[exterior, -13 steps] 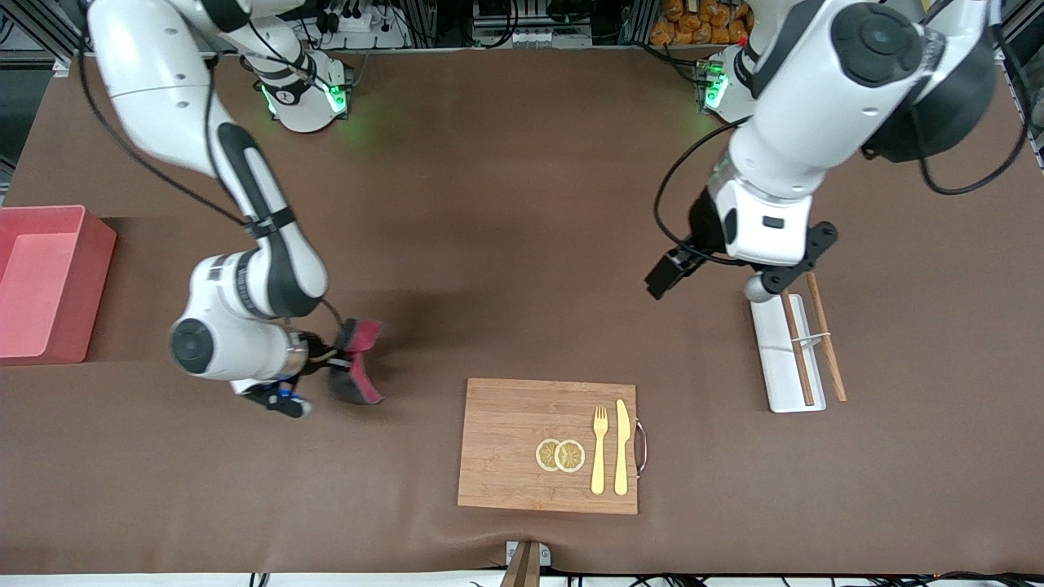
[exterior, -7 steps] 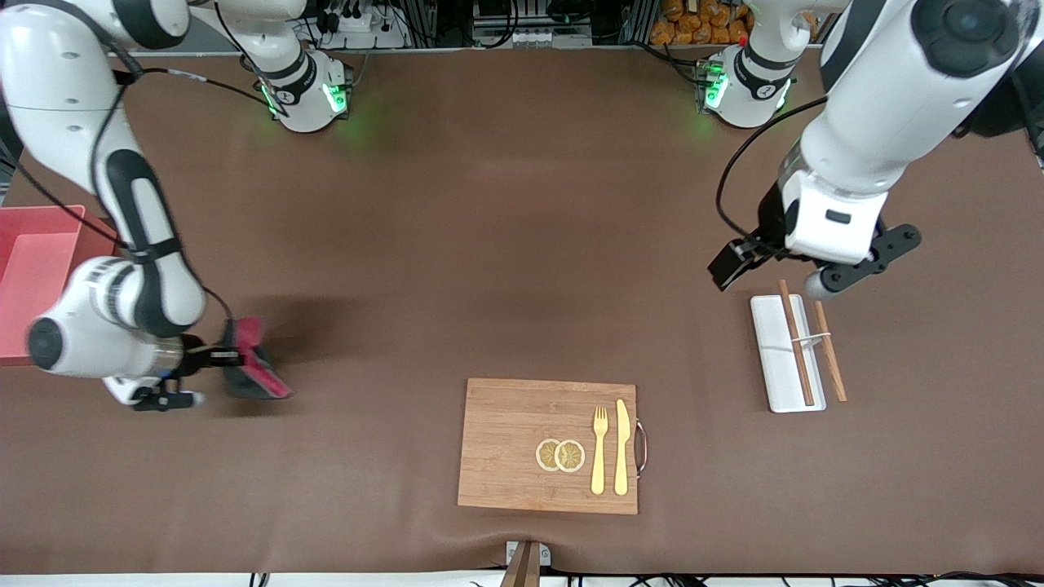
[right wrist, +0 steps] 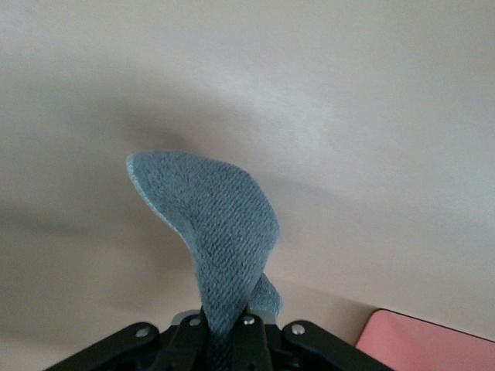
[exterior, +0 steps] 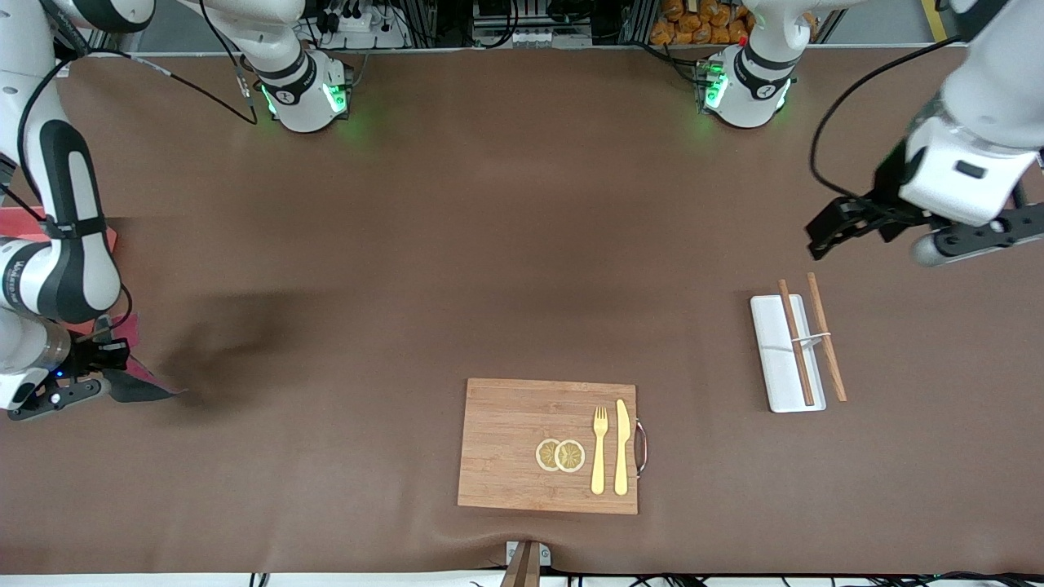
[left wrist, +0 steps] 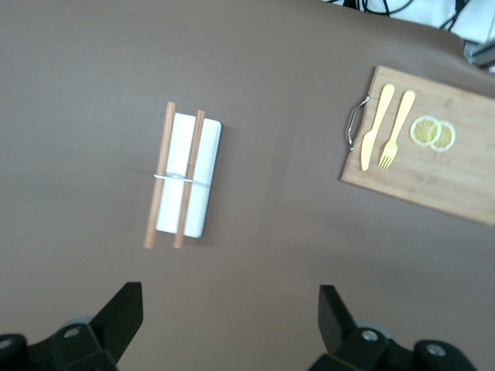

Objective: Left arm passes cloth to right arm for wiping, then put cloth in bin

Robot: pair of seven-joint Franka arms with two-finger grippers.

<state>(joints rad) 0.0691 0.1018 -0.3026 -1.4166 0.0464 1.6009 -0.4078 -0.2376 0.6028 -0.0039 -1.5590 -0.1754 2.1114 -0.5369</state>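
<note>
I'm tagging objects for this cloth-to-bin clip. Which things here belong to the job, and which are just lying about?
In the job: cloth, clamped in the right gripper; bin, mostly hidden by that arm; left gripper, open, moving away above the table.

Lying about: cutting board, fork, knife, lemon slices, white tray, chopsticks.

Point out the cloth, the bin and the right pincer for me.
cloth (exterior: 140, 386), front view, dark face hanging from the right pincer.
bin (right wrist: 429, 344), right wrist view, pink corner.
right pincer (right wrist: 229, 318), right wrist view, fingertips shut on the cloth.
</note>
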